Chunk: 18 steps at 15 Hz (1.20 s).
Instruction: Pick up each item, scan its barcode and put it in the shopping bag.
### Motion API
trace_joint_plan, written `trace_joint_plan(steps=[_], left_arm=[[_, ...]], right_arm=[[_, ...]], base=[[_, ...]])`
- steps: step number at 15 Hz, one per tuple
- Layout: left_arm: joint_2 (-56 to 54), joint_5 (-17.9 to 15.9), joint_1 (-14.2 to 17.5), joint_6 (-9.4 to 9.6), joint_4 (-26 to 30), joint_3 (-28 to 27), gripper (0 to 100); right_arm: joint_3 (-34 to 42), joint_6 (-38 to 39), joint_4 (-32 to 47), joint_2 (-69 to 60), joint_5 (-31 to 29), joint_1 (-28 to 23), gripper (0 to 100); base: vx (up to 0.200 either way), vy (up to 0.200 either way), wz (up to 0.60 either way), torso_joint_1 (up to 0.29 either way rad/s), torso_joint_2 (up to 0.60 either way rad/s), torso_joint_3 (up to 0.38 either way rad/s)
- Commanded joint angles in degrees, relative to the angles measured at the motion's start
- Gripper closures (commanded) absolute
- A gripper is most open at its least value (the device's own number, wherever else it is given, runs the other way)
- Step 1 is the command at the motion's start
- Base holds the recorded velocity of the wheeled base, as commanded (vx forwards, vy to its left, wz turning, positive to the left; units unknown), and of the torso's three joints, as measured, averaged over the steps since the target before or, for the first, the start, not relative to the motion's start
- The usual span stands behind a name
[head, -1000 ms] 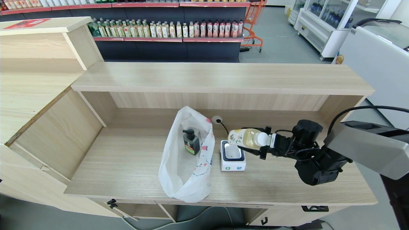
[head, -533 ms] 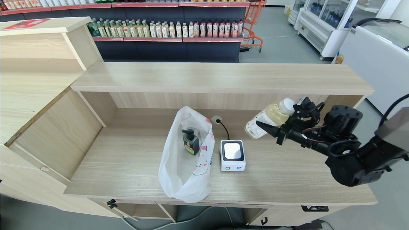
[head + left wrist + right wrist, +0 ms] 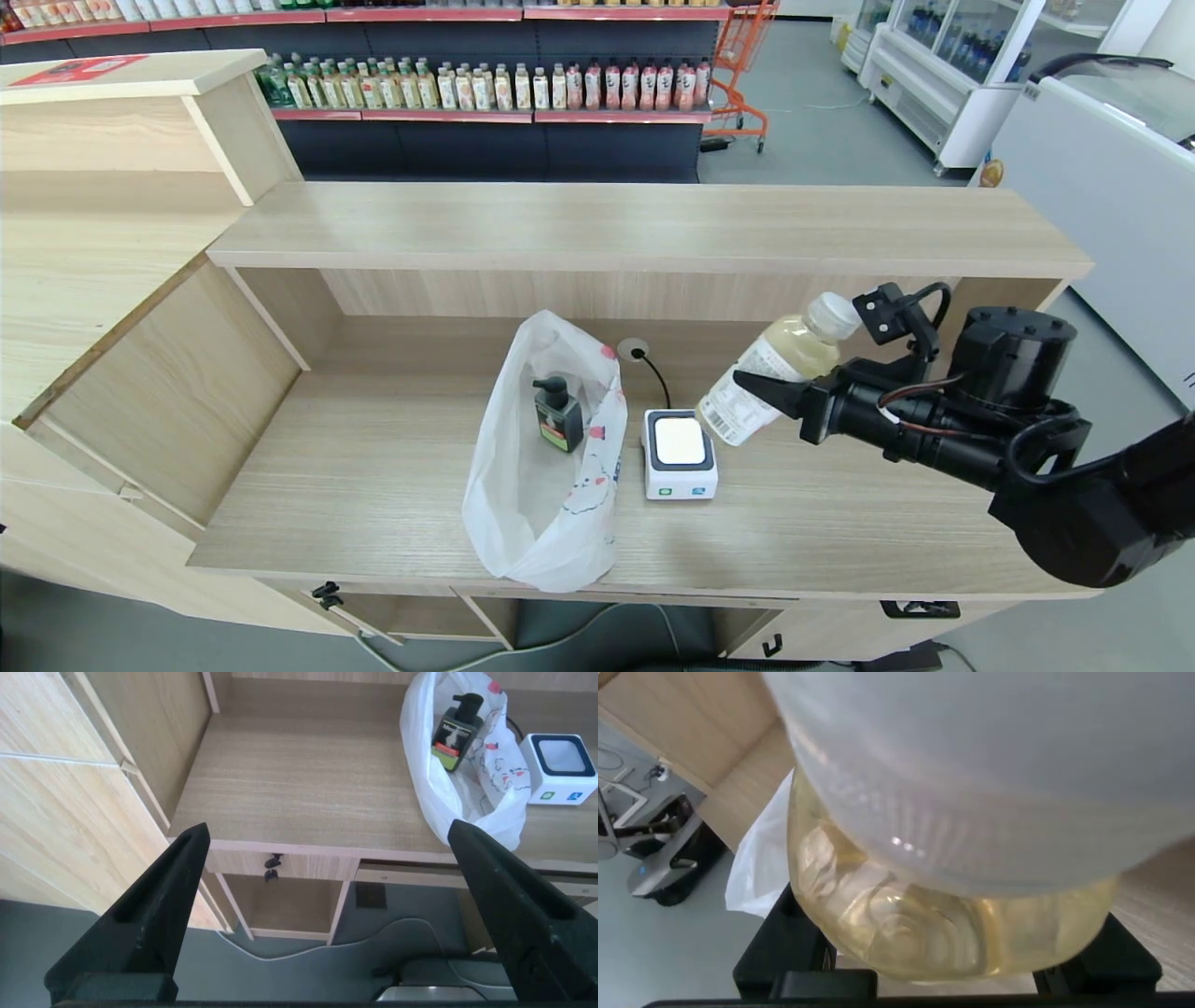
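While the bottle [image 3: 761, 383] is pinched around the middle of its body by the right gripper [image 3: 810, 353], it hangs tilted above the counter [image 3: 373, 485]. Its cap points up and away, and its labelled base dips toward the scanner [image 3: 680, 454], close above that unit's right side and not touching it. The scanner's window glows white, but I cannot tell whether the label's print faces it or whether a read has registered. The bag [image 3: 551, 523] sits open just left of the scanner with a dark pump bottle [image 3: 558, 415] standing inside, so one item looks finished. The task therefore seems to be partway through, with this bottle at its scanning step. What is left for it is a confirmed read, a carry across the scanner, and a release into the bag's mouth beside the pump bottle. The left gripper [image 3: 327, 835] has its fingers spread wide, holds nothing, and hangs out in front of the counter toward its left end.
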Motion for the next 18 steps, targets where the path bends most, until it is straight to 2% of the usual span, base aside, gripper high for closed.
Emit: trace_joint_plan(steps=[1, 6, 9, 14, 18], left_arm=[[-0.02, 0.02, 0.00, -0.02, -0.01, 0.01, 0], [-0.02, 0.02, 0.00, -0.02, -0.01, 0.01, 0], [-0.02, 0.02, 0.00, -0.11, -0.01, 0.01, 0], [-0.02, 0.02, 0.00, 0.07, -0.01, 0.01, 0], [-0.02, 0.02, 0.00, -0.02, -0.01, 0.01, 0]], right_arm=[[0.22, 0.25, -0.09, -0.51, 0.00, 0.84, 100], [0.92, 0.25, -0.09, -0.69, 0.09, 1.72, 100], [1.63, 0.43, -0.09, -0.78, 0.00, 3.12, 100], [0.48, 1.57, 1.32, 2.04, 0.00, 9.19, 100], [0.31, 0.08, -0.97, 8.36, -0.26, 11.65, 100]], base=[[0.000, 0.000, 0.00, 0.000, 0.00, 0.000], [0.000, 0.000, 0.00, 0.000, 0.00, 0.000], [0.000, 0.200, 0.00, -0.006, 0.00, 0.001], [0.000, 0.200, 0.00, 0.005, 0.00, 0.000], [0.000, 0.000, 0.00, 0.000, 0.00, 0.000]])
